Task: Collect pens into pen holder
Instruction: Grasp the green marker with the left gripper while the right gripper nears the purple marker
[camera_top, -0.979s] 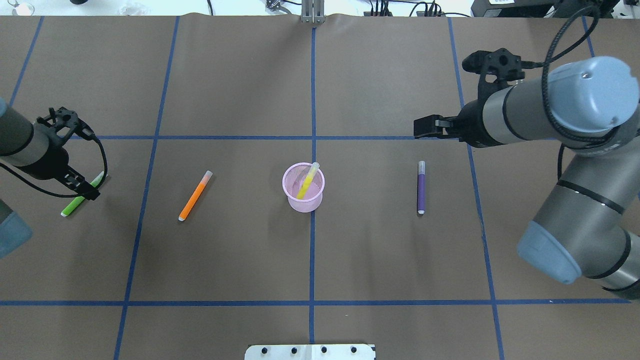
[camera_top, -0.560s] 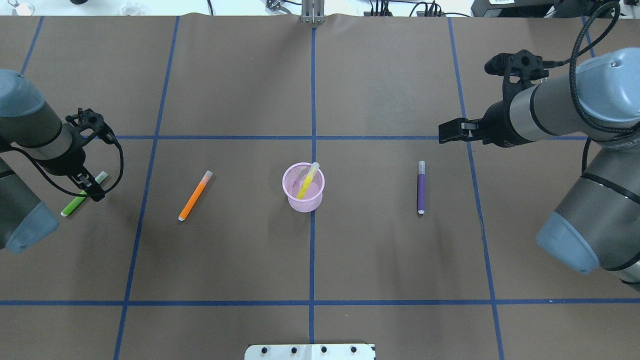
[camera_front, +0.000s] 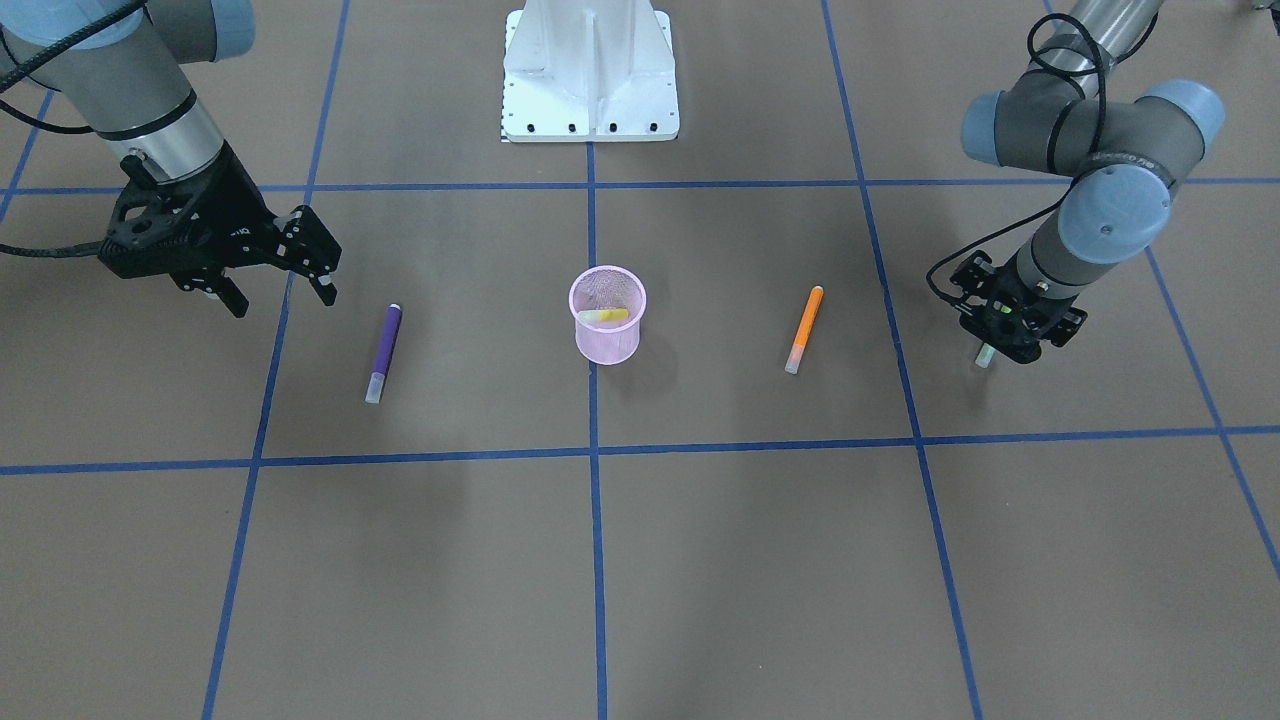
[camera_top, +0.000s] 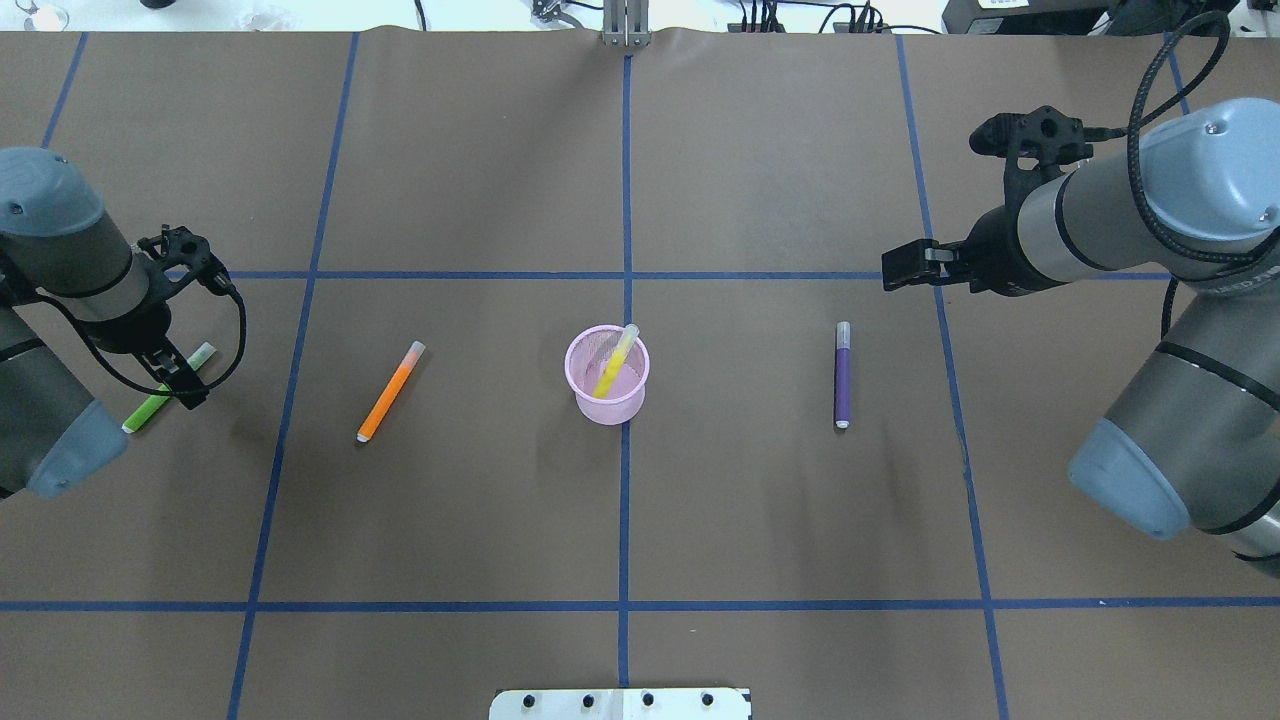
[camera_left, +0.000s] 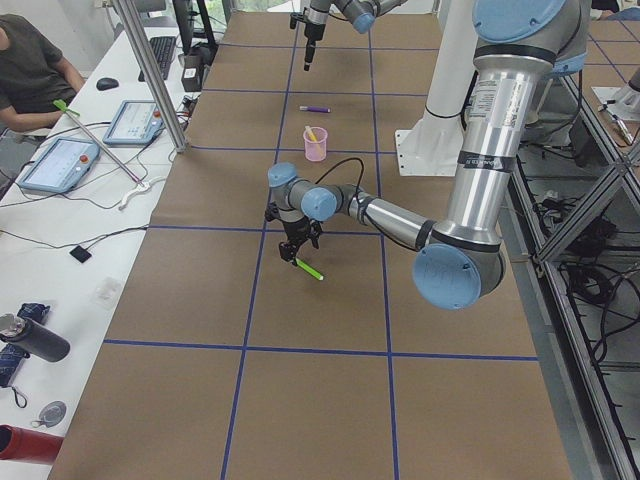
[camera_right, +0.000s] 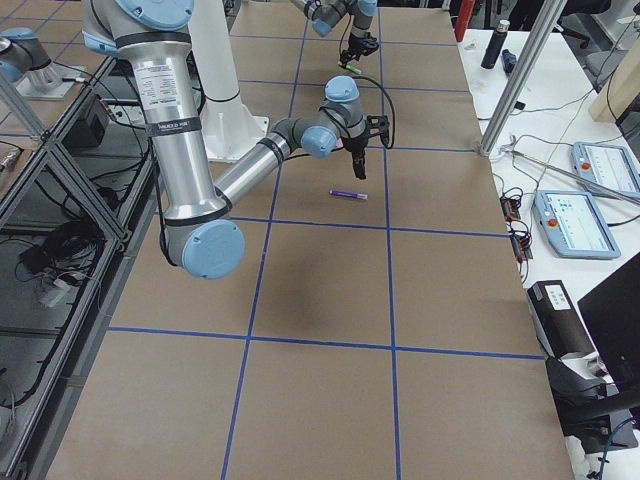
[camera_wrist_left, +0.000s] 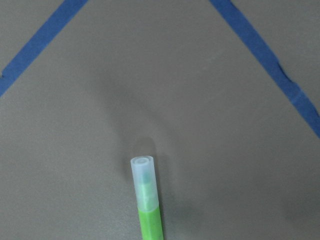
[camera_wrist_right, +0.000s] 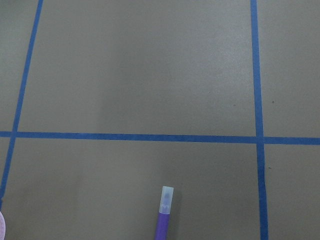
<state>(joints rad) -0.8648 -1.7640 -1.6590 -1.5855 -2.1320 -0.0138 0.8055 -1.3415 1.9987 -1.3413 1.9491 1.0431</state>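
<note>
The pink mesh pen holder (camera_top: 606, 405) stands upright at the table's middle, and the yellow pen (camera_top: 612, 368) leans inside it. The orange pen (camera_top: 390, 392) lies to its left and the purple pen (camera_top: 843, 378) to its right. The green pen (camera_top: 145, 412) lies at the far left. My left gripper (camera_top: 180, 382) is low over the green pen with its fingers on either side, apparently open. The left wrist view shows the pen's cap end (camera_wrist_left: 147, 200) on the table. My right gripper (camera_front: 280, 297) is open and empty, above the table beyond the purple pen's cap end (camera_wrist_right: 165, 197).
Blue tape lines grid the brown table. The white robot base (camera_front: 590, 70) stands at the robot's edge. A metal post (camera_left: 150, 75) and tablets (camera_left: 60, 165) are on a side desk beyond the far edge, where a person (camera_left: 30, 70) sits.
My left arm's elbow swung in and its gripper shifted slightly right over the green pen. My right gripper drew back to the right. No pen moved.
</note>
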